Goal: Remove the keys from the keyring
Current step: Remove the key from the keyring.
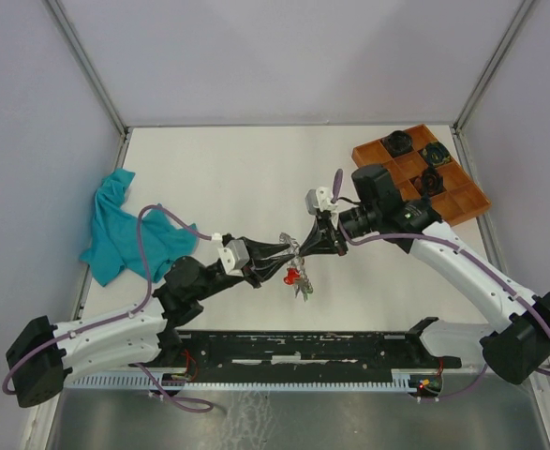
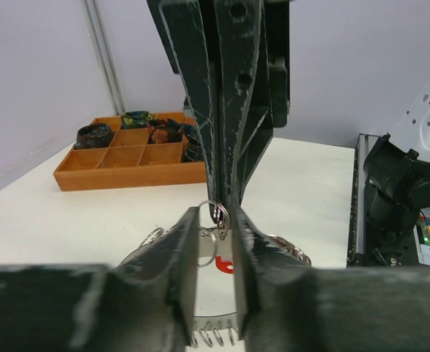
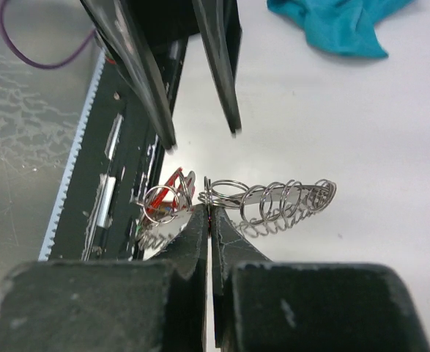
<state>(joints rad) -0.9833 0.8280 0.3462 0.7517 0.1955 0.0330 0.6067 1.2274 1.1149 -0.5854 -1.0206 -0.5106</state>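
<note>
Honestly, the coloured tags on the keys (image 1: 297,277) are too small and blurred in every view for any print to be read. A red tag (image 3: 172,196) is the plainest of them; the overhead view shows a green one just below it.

Both arms reach in from the near corners and meet nose to nose over the middle of the white desk (image 1: 218,169), forearms low and stretched, wrists nearly level. The right hand (image 3: 209,213) has its two fingers pressed flat together, pinching a loop at one end of the keyring (image 3: 280,202). From that pinch the coiled, spring-like wire runs out sideways in a row of loops. The keys hang in a bunch on the other side of the pinch, above the desk near its front edge.

The left hand (image 2: 215,220) faces it with its fingers (image 3: 223,73) apart. In its own wrist view the pinched loop sits in the gap between them, and neither finger is seen pressing on the wire. The right wrist view shows those same two tips spread just above the ring.

A teal cloth (image 1: 120,225) lies crumpled at the desk's left edge. An orange compartment tray (image 2: 127,176) with dark objects in it stands at the far right corner.
</note>
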